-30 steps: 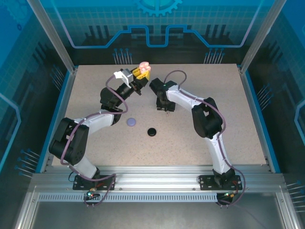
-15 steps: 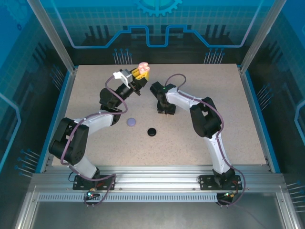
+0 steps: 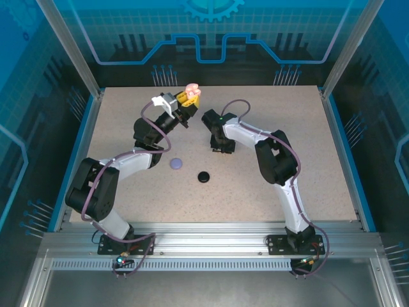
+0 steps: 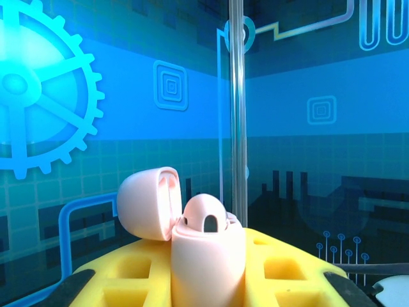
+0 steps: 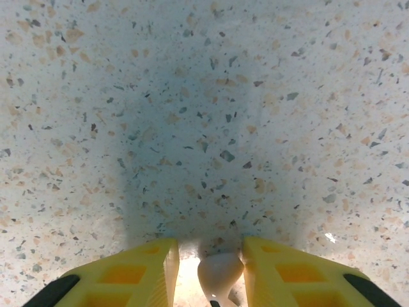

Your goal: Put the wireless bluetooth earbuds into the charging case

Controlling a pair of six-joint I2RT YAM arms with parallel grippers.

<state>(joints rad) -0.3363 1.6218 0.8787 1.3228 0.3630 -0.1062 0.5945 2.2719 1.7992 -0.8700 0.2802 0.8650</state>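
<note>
My left gripper (image 3: 189, 96) is raised at the back of the table, shut on the pale pink charging case (image 3: 192, 89). In the left wrist view the case (image 4: 208, 262) stands upright between the yellow fingers (image 4: 128, 278), its lid (image 4: 148, 203) hinged open to the left. One pale pink earbud (image 4: 206, 219) sits in its top. My right gripper (image 3: 223, 148) points down at the table right of centre. A second pale pink earbud (image 5: 220, 272) lies between its open fingers (image 5: 147, 268). It touches the right finger, with a gap to the left one.
A lavender round case (image 3: 176, 164) and a black round case (image 3: 203, 176) lie closed on the speckled table (image 3: 307, 160), in front of both grippers. Metal posts and blue panels wall in the table's sides and back.
My right gripper has settled lower onto the table and its jaws have narrowed around the earbud. The left arm and the case have not moved.
</note>
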